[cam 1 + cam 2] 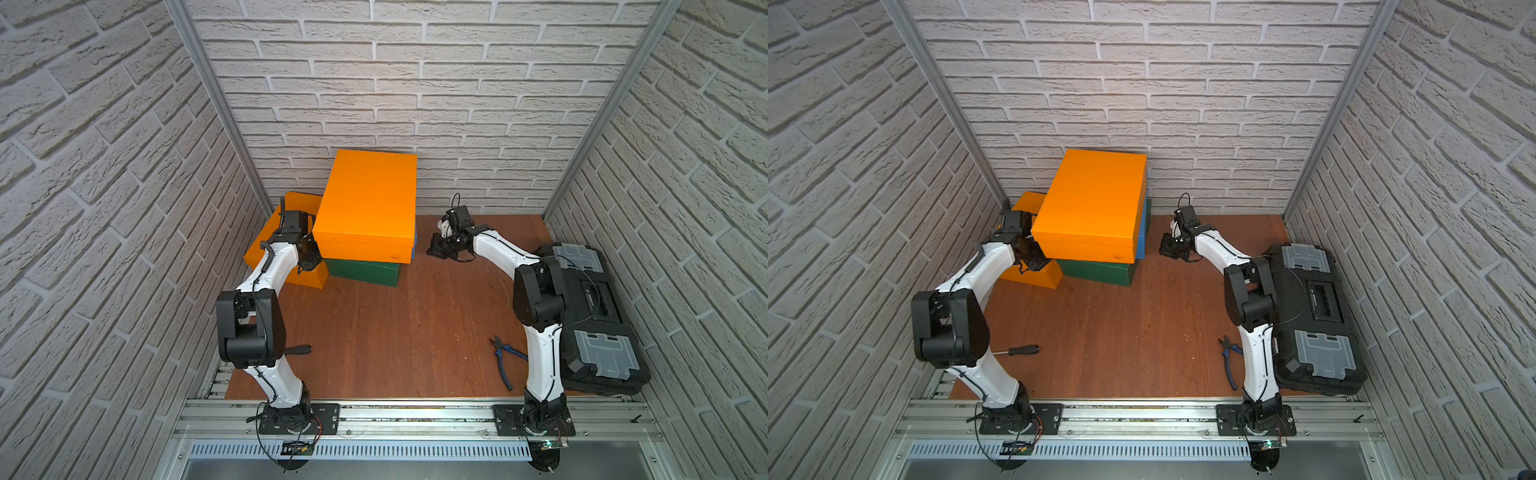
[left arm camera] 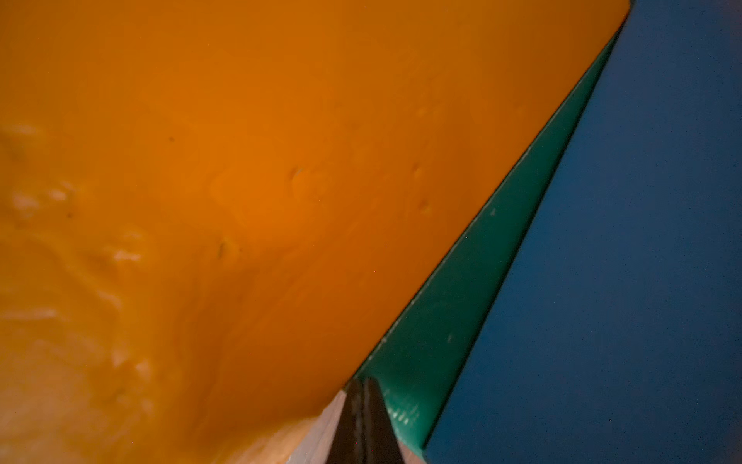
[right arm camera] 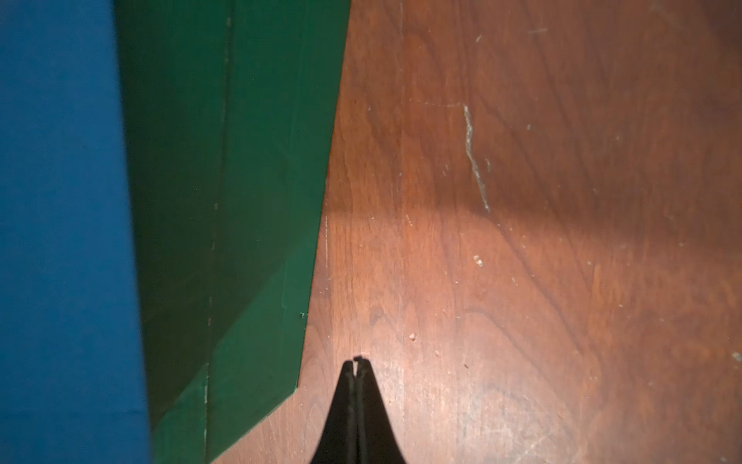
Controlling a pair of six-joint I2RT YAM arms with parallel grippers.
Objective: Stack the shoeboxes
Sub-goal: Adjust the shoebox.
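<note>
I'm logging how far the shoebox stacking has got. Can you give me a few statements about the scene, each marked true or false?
1. The top orange shoebox sits highest on the stack. True.
2. The green shoebox lies on top of the blue shoebox. False: the green one is at the bottom, with the blue one above it.
3. The second orange shoebox lies beside the stack, not on it. True.
4. The right claw grips the green shoebox. False: it is shut on nothing, over the bare table beside that box.
</note>
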